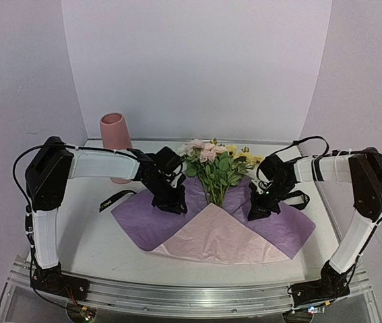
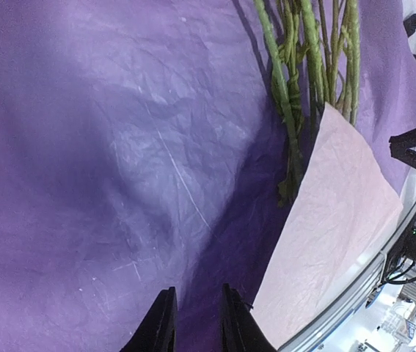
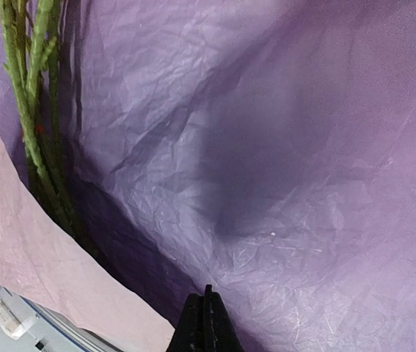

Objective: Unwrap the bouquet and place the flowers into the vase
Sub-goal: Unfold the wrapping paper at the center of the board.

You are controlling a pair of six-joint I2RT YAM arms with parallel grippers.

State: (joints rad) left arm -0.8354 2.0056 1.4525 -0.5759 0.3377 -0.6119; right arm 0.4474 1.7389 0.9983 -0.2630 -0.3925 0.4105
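Note:
The bouquet lies unwrapped in mid-table. Its flowers (image 1: 211,158) rest with their blooms toward the back and their green stems (image 2: 296,73) (image 3: 35,95) on the spread paper sheet (image 1: 143,217). The sheet's purple wings spread left and right, and a pink flap (image 1: 217,237) is folded over the stem ends. The pink vase (image 1: 115,134) stands upright at the back left. My left gripper (image 1: 170,202) (image 2: 196,323) hovers over the left purple wing, its jaws slightly open with nothing between them. My right gripper (image 1: 258,208) (image 3: 208,323) is shut just above the right wing.
A black ribbon (image 1: 113,200) lies on the table left of the paper. Another black strip (image 1: 300,198) shows by the right wrist. The table's metal front rail (image 1: 191,296) runs close below the pink flap.

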